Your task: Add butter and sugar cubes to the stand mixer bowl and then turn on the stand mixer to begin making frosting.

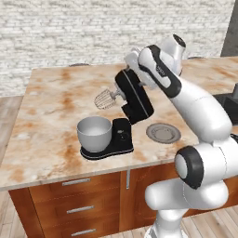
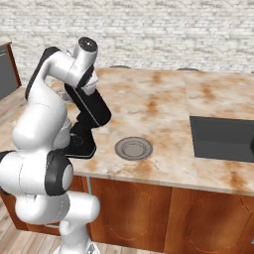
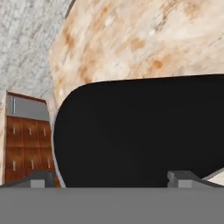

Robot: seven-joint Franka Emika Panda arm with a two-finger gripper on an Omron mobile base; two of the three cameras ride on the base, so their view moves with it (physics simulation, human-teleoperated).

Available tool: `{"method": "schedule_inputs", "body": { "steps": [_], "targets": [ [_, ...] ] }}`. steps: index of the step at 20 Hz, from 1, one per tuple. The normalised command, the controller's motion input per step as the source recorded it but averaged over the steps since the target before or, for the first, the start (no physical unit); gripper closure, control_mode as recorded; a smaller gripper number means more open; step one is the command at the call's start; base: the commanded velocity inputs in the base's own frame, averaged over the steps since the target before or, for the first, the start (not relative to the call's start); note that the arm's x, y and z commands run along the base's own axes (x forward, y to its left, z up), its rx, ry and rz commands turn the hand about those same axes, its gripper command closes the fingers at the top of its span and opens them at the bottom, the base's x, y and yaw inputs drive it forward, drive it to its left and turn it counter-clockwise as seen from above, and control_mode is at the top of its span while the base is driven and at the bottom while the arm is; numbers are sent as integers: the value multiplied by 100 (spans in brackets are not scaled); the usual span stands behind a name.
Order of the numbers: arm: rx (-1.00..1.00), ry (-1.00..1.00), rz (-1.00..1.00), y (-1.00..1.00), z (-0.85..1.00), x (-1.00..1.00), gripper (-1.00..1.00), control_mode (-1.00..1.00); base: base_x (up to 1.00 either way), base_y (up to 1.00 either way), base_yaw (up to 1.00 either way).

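Observation:
The glossy black stand mixer (image 1: 134, 96) stands near the counter's front edge with its head tilted up and back. Its silver wire whisk (image 1: 106, 99) hangs in the air. The silver-grey stand mixer bowl (image 1: 94, 134) sits on the mixer's flat base, and it looks empty. My gripper (image 3: 111, 180) is open and right up against the raised black head (image 3: 140, 131). One fingertip (image 3: 40, 179) is on each side, wide apart, with nothing held. In the right base view the mixer (image 2: 90, 111) is partly hidden behind my arm.
A flat round grey plate (image 1: 163, 133) lies on the marble counter (image 1: 51, 107) just right of the mixer. A black sink sits in the counter further right. Wooden drawers (image 1: 76, 209) run below the counter's front edge, and a brick wall stands behind.

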Motion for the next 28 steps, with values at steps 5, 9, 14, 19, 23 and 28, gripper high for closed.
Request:
{"method": "schedule_inputs", "body": {
  "steps": [5,9,14,19,23,28],
  "targets": [
    [-14,29,0,66,-94,11,-100,-100,0,0,0],
    [-13,48,0,61,-96,27,-100,-100,0,0,0],
    [-14,45,0,50,-100,16,-100,-100,0,0,0],
    [-12,23,-1,13,-100,1,-100,-100,0,0,0],
    [-8,9,-1,-3,-100,0,-100,-100,0,0,0],
    [-10,2,-1,-29,-100,0,-100,-100,0,0,0]
  ]
}}
